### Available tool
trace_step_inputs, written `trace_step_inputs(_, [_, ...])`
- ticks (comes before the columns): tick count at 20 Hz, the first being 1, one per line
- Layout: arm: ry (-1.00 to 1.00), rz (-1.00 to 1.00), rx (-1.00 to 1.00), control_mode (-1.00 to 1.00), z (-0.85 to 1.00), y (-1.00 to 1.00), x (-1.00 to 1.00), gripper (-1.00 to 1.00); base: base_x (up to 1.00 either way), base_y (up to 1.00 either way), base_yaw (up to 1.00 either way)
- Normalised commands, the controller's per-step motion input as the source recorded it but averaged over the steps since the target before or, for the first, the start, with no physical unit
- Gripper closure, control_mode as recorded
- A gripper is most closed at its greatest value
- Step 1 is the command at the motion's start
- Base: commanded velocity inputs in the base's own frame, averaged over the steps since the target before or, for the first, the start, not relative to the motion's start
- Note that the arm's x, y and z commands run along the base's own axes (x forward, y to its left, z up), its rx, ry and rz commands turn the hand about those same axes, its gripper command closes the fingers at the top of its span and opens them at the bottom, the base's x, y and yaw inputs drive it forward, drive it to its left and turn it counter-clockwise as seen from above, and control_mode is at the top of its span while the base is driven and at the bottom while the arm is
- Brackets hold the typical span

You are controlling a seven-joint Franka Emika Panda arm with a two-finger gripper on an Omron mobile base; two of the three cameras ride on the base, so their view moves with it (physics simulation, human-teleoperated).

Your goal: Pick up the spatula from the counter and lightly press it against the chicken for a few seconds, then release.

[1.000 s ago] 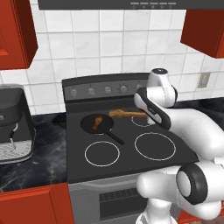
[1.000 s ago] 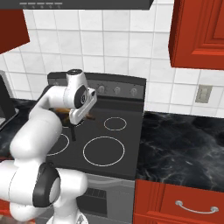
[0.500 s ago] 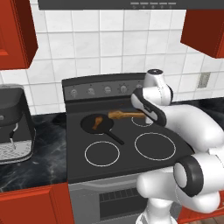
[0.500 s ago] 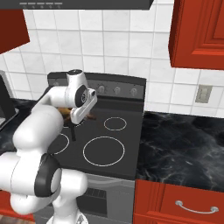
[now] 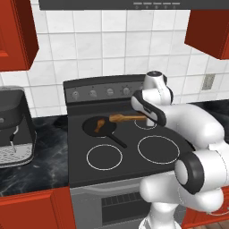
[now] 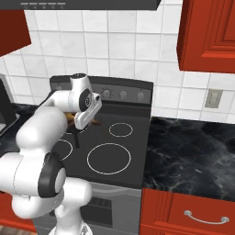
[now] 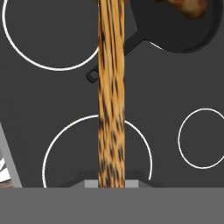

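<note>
On the left, a black coffee machine [image 5: 15, 127] sits on the dark counter [image 5: 44, 156]. Next to it is the black stove [image 5: 116, 161] with white rings on top. A black pan [image 5: 89, 128] sits on the back left ring, and its long handle points toward the front. Just one thing is in the pan: a brown piece of chicken [image 5: 99, 124].

To the right of the pan, the wooden spatula [image 5: 127, 118] is up in the air, lying flat. Its wide end reaches over the pan's rim, very near the chicken. I cannot tell if they touch. The claw [image 5: 144, 118] is closed on the spatula's other end.

From the right side, the white arm stands in front of the pan, and a bit of the spatula [image 6: 95, 122] peeks out past the hand. That side also shows a wall plug [image 6: 212, 97] and a red drawer [image 6: 193, 213].

Looking down from the hand, the spotty spatula [image 7: 111, 87] runs straight up the middle. The pan [image 7: 175, 33] is at the top right, and the chicken [image 7: 188, 6] lies just beside the spatula.
</note>
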Motion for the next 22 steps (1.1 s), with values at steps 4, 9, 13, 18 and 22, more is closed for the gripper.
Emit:
trace_step_inputs(4, [0.03,0.0,0.0,-1.0,-0.07,0.03,0.11,1.0,0.0,0.0,0.0])
trace_step_inputs(9, [0.01,0.0,-0.01,-1.0,-0.04,0.03,0.11,1.0,0.0,0.0,0.0])
trace_step_inputs(13, [0.02,0.0,-0.01,-1.0,-0.08,0.03,0.11,1.0,0.0,0.0,0.0])
trace_step_inputs(18, [0.02,0.0,-0.01,-1.0,-0.11,0.05,0.13,1.0,0.0,0.0,0.0])
trace_step_inputs(22, [0.01,0.01,0.0,-1.0,-0.09,0.06,0.16,1.0,0.0,0.0,0.0])
